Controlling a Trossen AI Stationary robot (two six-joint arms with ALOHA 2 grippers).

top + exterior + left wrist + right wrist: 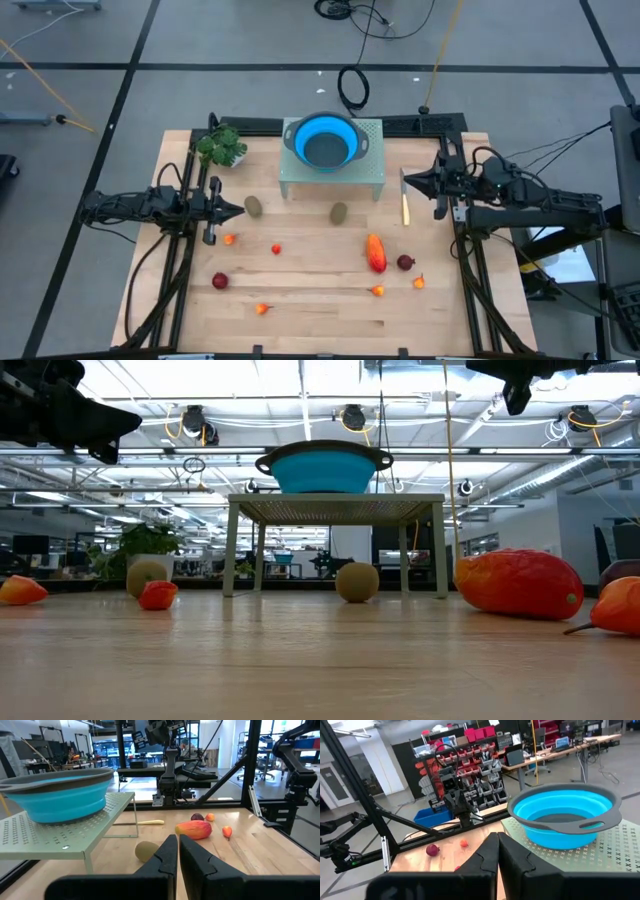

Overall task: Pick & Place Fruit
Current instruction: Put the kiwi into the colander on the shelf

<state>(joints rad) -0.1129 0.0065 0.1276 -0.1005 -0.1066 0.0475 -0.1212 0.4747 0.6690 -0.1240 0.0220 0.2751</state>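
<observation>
High view: both hands (pixel 237 210) (pixel 406 181) closed, apart.

I see a grey floor (pixel 80 90) with dark lines and loose cables (pixel 352 85), bright ceiling lights (pixel 200 380), red parts bins (pixel 475 747) on far shelving.

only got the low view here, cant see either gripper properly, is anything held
Observer: No. The left gripper is shut on nothing, poised above the table's left side.
Operator: and the right one
Observer: The right gripper is shut and empty too, just past the yellow-handled knife.
Operator: anything in the blue bowl
Observer: The blue bowl on the green rack holds no fruit; both kiwis lie on the table.
</observation>
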